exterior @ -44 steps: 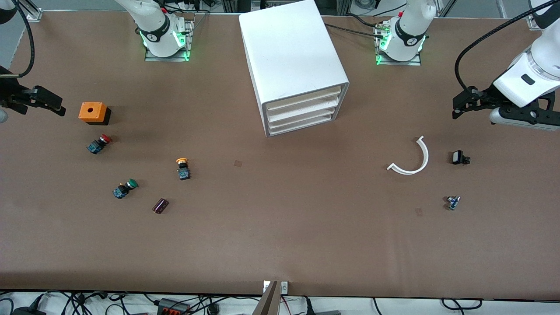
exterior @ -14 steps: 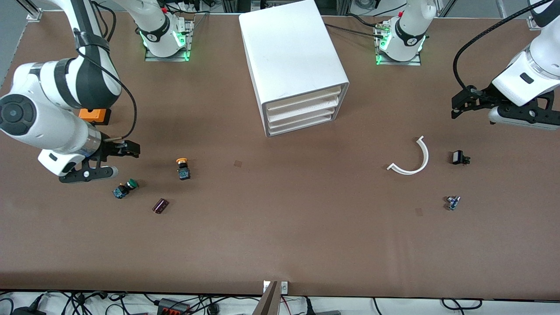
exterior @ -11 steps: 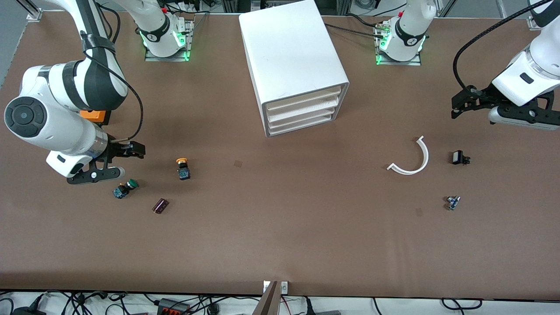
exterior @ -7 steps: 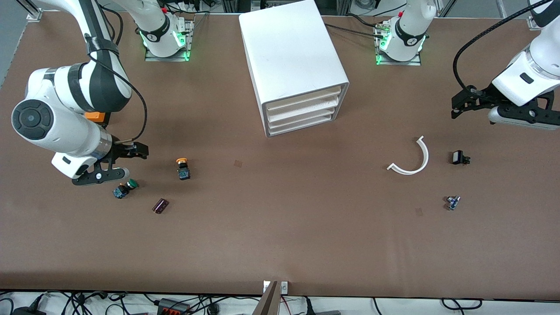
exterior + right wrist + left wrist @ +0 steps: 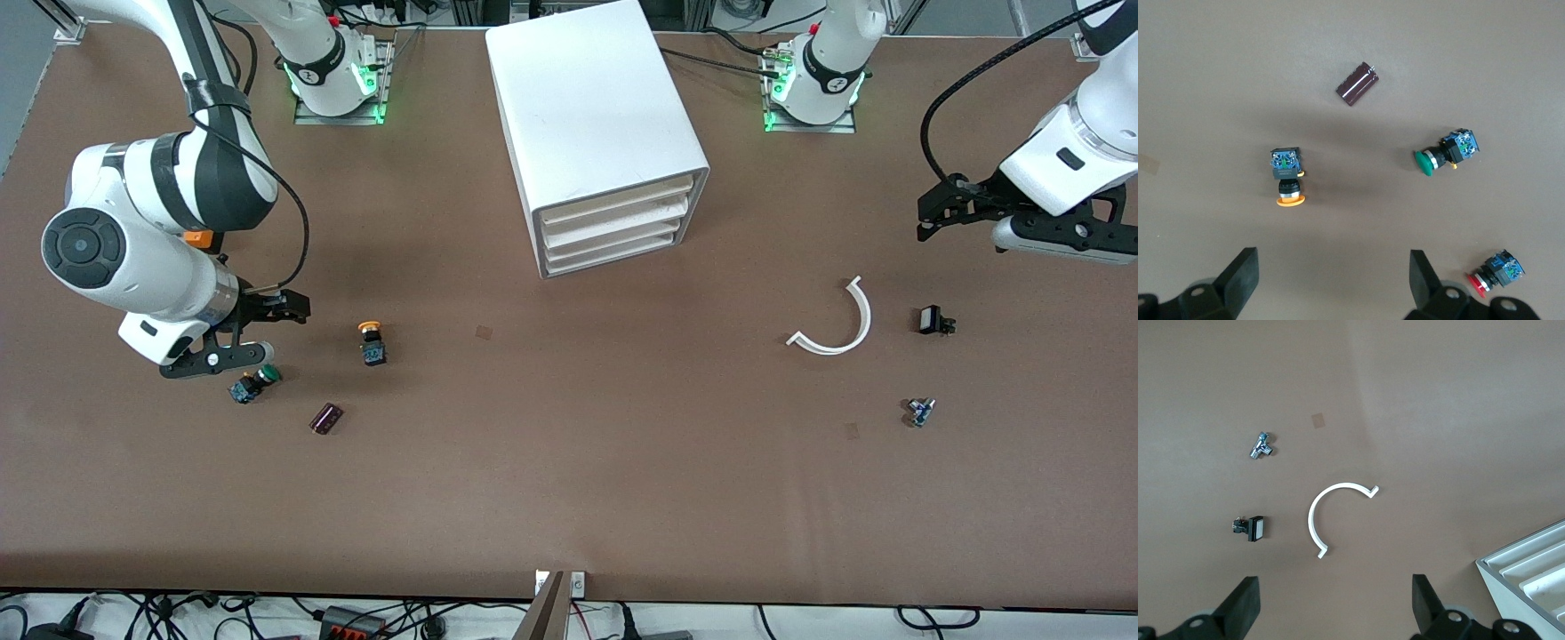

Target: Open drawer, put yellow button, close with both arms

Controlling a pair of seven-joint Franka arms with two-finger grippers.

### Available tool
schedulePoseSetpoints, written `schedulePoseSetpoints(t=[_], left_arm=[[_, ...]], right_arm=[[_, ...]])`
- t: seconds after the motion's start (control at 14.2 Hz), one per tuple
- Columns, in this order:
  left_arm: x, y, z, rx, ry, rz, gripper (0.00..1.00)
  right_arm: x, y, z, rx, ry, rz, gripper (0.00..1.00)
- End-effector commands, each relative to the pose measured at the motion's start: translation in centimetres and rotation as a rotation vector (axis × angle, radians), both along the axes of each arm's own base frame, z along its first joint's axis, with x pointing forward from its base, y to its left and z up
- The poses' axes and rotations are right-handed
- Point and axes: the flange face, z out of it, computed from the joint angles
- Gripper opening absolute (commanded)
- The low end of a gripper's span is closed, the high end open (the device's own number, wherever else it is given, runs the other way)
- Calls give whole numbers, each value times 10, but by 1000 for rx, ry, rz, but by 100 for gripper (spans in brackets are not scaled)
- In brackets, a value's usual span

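Over the table near the yellow button (image 5: 371, 342), the right gripper (image 5: 267, 327) hangs open (left gripper (image 5: 935, 212) too).

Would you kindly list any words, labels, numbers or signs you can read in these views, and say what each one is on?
No text can be read in any view.
Right arm's base: a small round black emblem, too small to read.
Left arm's base: the same kind of emblem, too small to read.
Yellow button, cabinet: no lettering visible.
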Motion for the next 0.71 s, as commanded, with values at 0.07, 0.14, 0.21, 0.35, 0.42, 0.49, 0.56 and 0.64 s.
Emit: schedulePoseSetpoints(t=[0.07,0.14,0.21,0.35,0.42,0.49,0.56,0.64], left_arm=[[0,0,7,6,-1,-18,100],[0,0,8,6,-1,-18,100],[0,0,8,6,0,-17,100],[-5,0,10,7,35,-14,100],[-7,-1,13,8,55,-16,100],[-7,-5,15,0,56,-25,100],[-6,-16,6,-33,92,-37,100],[-5,-23,-8,-87,153,-39,100]], right_arm=[[4,5,-7,40,-14,-25,100],[4,6,-9,46,-10,-28,100],[5,6,-11,46,-8,-28,100],[6,8,-14,47,-14,-25,100],[7,9,-16,46,-14,-24,100],[9,11,-21,48,-20,-23,100],[10,13,-27,48,-20,-20,100],[10,17,-33,46,-13,-14,100]])
